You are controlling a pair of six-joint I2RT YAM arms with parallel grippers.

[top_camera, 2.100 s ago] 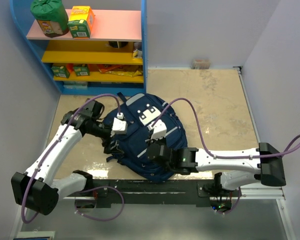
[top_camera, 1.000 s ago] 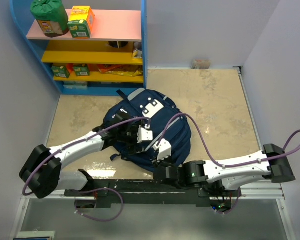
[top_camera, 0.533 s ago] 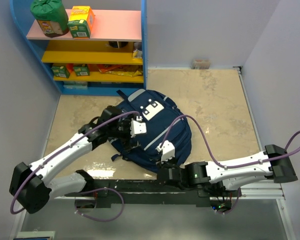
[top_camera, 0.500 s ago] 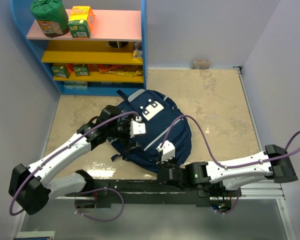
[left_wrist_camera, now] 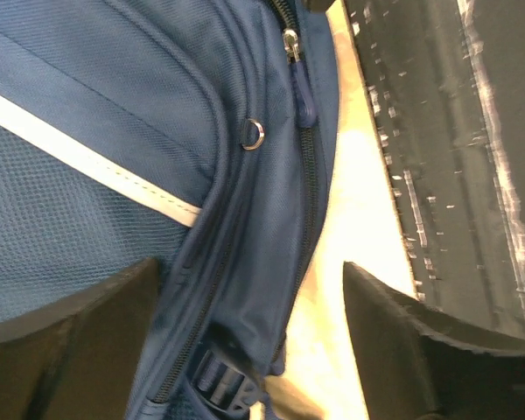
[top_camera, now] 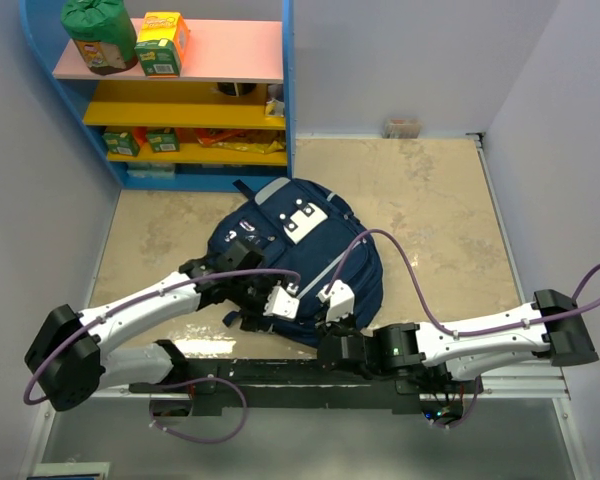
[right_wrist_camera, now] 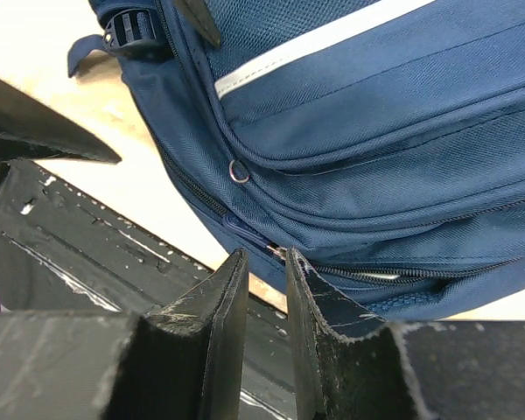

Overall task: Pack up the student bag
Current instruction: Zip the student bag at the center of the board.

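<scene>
The student bag [top_camera: 310, 245], a navy backpack with a white patch and a pale stripe, lies flat on the beige table. My left gripper [top_camera: 275, 308] is at its near-left edge. In the left wrist view that gripper [left_wrist_camera: 249, 350] is open wide, straddling the bag's [left_wrist_camera: 114, 105] lower corner with a black buckle [left_wrist_camera: 219, 381]. A zipper pull [left_wrist_camera: 304, 101] and a metal ring [left_wrist_camera: 252, 133] lie ahead. My right gripper [top_camera: 330, 318] is at the bag's near edge. Its jaws [right_wrist_camera: 267, 280] stand narrowly open, with the zipper slider [right_wrist_camera: 277, 253] just beyond the tips and nothing pinched.
A blue shelf unit [top_camera: 180, 100] with pink and yellow boards holds a green pouch [top_camera: 98, 35] and boxes at the back left. The black mounting rail [top_camera: 310, 375] runs along the near edge, close under the bag. White walls close in both sides.
My left arm has come down from over the bag's left side to its near-left edge. The right gripper's jaws have parted slightly at the zipper.
</scene>
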